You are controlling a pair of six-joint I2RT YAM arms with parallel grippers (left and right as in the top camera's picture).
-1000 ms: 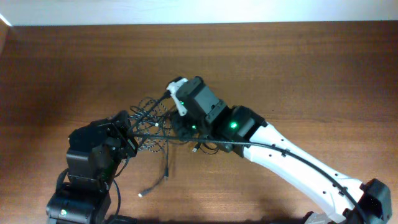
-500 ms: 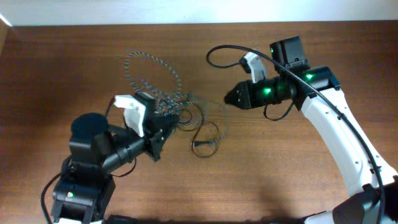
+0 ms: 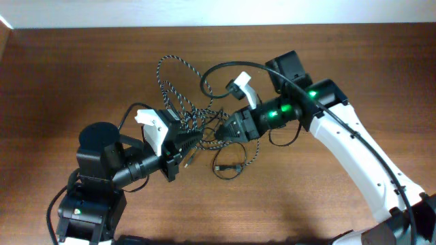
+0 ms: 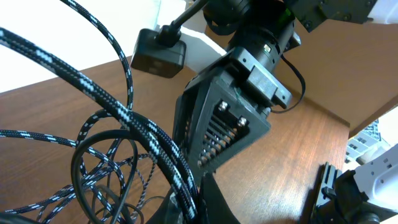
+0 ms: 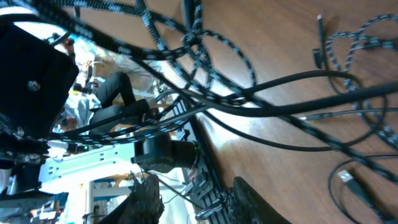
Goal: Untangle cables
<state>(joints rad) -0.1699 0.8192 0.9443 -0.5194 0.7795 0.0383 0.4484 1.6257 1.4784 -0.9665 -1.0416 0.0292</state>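
The cables lie tangled at mid-table. The braided black-and-white cable (image 3: 165,73) loops up and left; the thin plain black cable (image 3: 235,170) curls just below with a small plug (image 3: 219,167). My left gripper (image 3: 191,139) is shut on the braided cable (image 4: 134,127), which runs down between its fingers, with the plain black cable (image 4: 78,158) looping beside it. My right gripper (image 3: 216,134) faces it from the right, almost tip to tip. The right wrist view shows the right gripper (image 5: 199,202) open and empty, with the braided cable (image 5: 149,28) and the black cable (image 5: 298,84) ahead.
A thicker black lead (image 3: 212,71) arcs from the right arm's wrist camera (image 3: 242,87) over the tangle. The two arms crowd the table's middle. The brown wooden table (image 3: 354,61) meets a white wall along its far edge.
My right gripper has swung back from the right to the tangle and its jaws have parted. The braided loops have shifted. My left gripper stays shut on the braided cable.
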